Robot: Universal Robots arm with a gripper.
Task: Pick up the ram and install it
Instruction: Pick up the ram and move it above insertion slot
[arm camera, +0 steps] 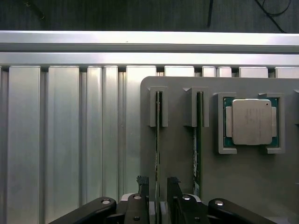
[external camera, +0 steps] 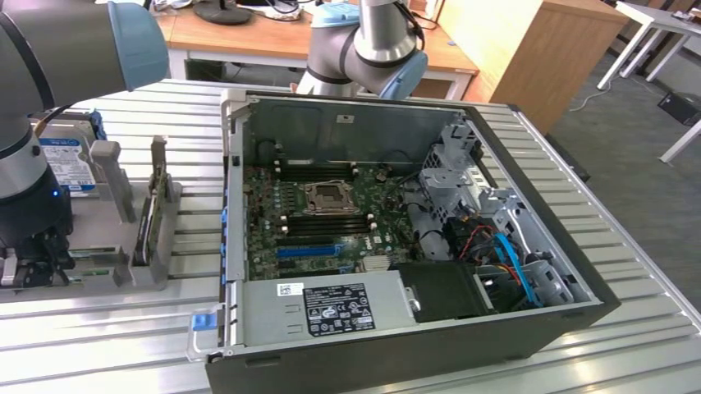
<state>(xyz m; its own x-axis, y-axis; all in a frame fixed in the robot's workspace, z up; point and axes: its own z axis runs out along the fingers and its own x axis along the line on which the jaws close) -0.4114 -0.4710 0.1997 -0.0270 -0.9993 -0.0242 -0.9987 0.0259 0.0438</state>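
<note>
Claw [arm camera: 158, 186] is open, with one finger [arm camera: 142, 183] on each side of the ram [arm camera: 158, 140]. The ram stands on edge in a slot of the grey holder [arm camera: 177, 158], which lies on the slatted table [arm camera: 60, 140]. A second stick [arm camera: 198, 140] stands in the next slot, and the processor [arm camera: 251, 122] sits just beyond it. In the exterior view, the open computer [external camera: 362, 131] lies on the holder's right.

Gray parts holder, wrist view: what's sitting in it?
The ram stands on edge in one slot, a second stick in the next; a processor chip lies in its pocket. The open fingers straddle the ram and hide its near end.
</note>
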